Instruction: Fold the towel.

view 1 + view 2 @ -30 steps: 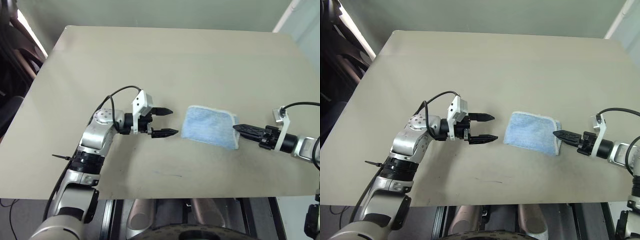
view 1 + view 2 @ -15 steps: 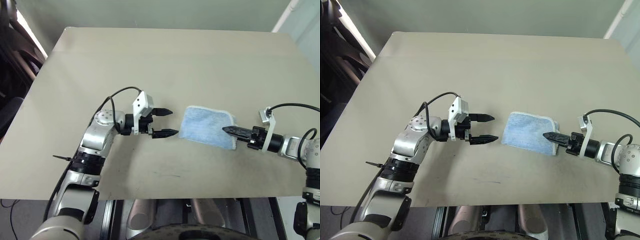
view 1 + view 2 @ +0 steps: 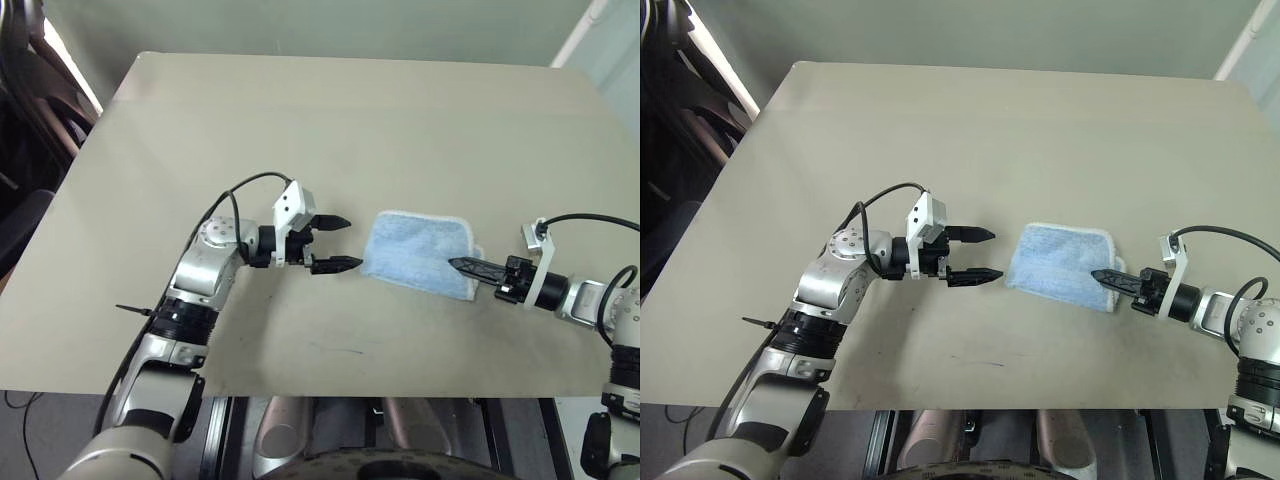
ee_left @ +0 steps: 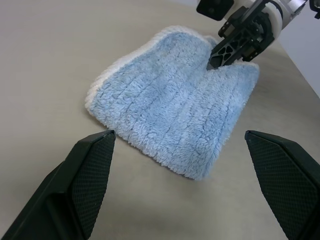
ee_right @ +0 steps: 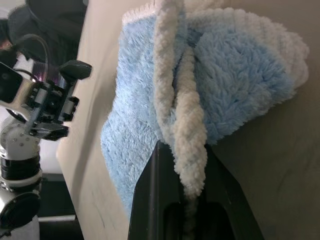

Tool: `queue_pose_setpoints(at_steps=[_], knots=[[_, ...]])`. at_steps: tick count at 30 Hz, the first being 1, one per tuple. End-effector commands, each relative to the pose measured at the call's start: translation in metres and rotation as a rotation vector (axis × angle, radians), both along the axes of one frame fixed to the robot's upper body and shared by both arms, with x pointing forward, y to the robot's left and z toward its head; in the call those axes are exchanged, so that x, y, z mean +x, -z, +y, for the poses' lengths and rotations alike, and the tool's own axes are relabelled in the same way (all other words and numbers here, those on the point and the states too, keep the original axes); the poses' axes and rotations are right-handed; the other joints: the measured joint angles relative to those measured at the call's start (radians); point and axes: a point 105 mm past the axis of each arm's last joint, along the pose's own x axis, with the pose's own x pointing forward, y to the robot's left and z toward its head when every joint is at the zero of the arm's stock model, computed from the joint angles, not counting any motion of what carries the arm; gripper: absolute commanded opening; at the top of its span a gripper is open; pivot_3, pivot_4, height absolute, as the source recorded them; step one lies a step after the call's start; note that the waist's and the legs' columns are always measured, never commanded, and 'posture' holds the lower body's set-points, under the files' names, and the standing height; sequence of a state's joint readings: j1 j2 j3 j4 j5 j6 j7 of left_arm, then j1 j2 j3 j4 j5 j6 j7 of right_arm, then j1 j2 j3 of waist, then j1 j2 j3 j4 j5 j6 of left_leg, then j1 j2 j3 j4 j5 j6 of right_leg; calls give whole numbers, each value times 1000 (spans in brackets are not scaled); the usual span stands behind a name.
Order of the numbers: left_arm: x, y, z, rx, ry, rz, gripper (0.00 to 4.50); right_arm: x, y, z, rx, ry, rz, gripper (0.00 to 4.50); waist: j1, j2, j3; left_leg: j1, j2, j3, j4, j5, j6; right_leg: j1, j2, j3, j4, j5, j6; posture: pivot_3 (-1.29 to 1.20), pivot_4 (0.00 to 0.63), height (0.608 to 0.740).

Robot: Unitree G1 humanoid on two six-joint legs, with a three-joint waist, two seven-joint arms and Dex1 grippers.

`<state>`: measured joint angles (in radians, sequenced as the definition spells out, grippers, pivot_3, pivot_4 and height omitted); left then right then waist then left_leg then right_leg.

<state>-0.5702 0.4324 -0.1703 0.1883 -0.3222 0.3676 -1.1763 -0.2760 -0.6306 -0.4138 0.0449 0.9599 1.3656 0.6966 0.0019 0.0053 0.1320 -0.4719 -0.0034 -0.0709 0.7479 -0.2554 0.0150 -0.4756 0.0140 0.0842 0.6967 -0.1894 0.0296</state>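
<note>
Since a second ago the right gripper (image 3: pixel 462 265) has slid leftward from the towel's right edge onto the cloth and its fingers have gone from spread to pressed together; in its wrist view a strip of the white stitched edging lies pinched between the two black fingers (image 5: pixel 155 200). The towel (image 3: pixel 417 253) lies folded, right of center in the head views, on the beige table (image 3: pixel 330 130), still in the same place. The left gripper (image 3: pixel 336 243) has kept its place just left of the towel, jaws spread wide, tips apart from the near edge of the cloth. How many layers the pinch takes in is hard to make out, since the fluffy pile bulges over the fingers and hides their tips. The right forearm runs off the right edge of the frame. A dark chair-like shape (image 3: pixel 25 110) is cut off at the upper left, too dim to tell further. A black cable (image 3: pixel 235 190) arcs over the left wrist.
</note>
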Motion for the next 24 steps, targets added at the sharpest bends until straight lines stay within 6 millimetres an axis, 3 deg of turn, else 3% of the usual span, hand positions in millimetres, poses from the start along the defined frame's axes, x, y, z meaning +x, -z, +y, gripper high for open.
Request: queue_pose_setpoints(at_steps=[1,8,12,15,22,24], knots=[[4,-8,-2,1,16,-41,4500,2,-34,-3,14,55,-140,24,1,0,0,0,0,0,0,0,0,0,0,0,0,0,0,0,150,697],[7,-7,0,6,16,-43,4500,4,-77,-28,-13,310,-350,24,6,0,0,-1,0,0,-3,-1,0,-1,0,0,0,-3,0,0,150,697],[6,-7,-3,2,21,-45,4500,13,-101,-56,-10,553,-456,24,5,0,0,0,0,0,-3,-1,0,-1,-1,0,0,-2,1,0,150,697],[6,-7,-5,-2,23,-46,4500,17,-97,-75,-23,668,-446,24,7,0,0,0,-1,0,-3,0,1,-1,-1,0,0,-2,2,0,150,697],[12,-8,-7,-2,4,-61,4500,24,-98,-150,53,1016,-448,24,9,1,0,-1,-1,-1,-3,0,1,-1,-1,0,0,-1,4,0,150,697],[13,-8,-8,-4,4,-62,4500,26,-87,-170,68,1108,-413,24,9,1,0,-1,-1,-1,-3,0,1,-2,-1,0,0,-1,5,0,150,697]])
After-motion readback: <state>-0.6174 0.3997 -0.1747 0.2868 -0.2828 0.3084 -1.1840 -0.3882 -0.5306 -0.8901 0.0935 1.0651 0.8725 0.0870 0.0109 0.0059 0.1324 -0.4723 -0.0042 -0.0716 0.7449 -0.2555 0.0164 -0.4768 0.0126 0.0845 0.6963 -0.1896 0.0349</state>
